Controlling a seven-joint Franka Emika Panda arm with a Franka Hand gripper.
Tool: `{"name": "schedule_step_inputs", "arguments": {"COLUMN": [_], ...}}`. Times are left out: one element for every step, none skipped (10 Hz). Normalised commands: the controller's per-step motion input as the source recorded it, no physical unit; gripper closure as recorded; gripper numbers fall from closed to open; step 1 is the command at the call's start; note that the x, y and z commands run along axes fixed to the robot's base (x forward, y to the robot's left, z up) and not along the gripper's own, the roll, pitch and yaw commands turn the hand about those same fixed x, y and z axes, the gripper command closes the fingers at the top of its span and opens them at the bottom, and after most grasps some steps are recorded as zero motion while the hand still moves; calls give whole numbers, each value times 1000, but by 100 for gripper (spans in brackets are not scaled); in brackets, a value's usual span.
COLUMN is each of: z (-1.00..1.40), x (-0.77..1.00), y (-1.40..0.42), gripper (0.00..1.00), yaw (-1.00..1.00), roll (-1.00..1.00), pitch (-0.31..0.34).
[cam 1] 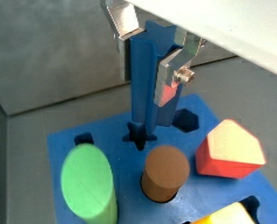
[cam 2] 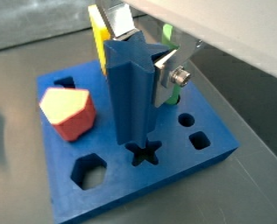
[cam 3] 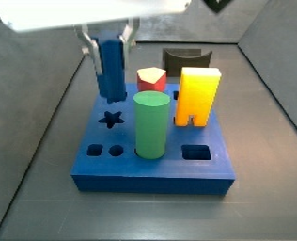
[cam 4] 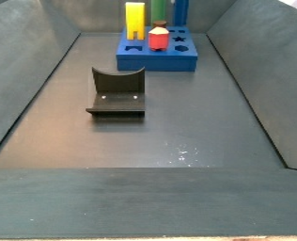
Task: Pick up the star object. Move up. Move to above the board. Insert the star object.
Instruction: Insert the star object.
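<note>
Insert step rn imo. Going left to right in a side view: gripper (cam 3: 110, 34) pinches the star object (cam 3: 111, 68) near its top, fingers (cam 1: 127, 19) clamped on both sides. The prism's upright, tip hovering just over the star hole (cam 2: 144, 153) of the board (cam 3: 154, 176). Green cylinder (cam 3: 150, 124) stands mid-board, red block (cam 3: 151, 79) behind it, yellow block (cam 3: 196, 96) at right. Next: prob line up the star points w/ the hole, then straight down. Can't tell if the tip's already inside. Arm above the fingers is cut off.
</note>
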Motion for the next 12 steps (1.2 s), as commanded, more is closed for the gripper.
{"name": "schedule_step_inputs", "arguments": {"z": [-374,-263,-183,-260,-191,-117,-146,-169,-189,-249,-223,-240], "x": [-23,0,77,0,0,0,0,-3,-20,-31,-34,-11], "y": [-23,-43,0,-6,-40,-40,-86,-94,-86,-57,-43,0], "gripper": [100,100,100,100,100,100,100,100,100,100,100,100], "yaw": [0,0,-111,100,271,489,323,151,117,186,154,186], "roll": [-136,-127,-63,0,74,160,77,4,0,16,0,9], "pitch": [-116,-97,0,-14,0,0,0,-24,-37,-47,-47,-34]}}
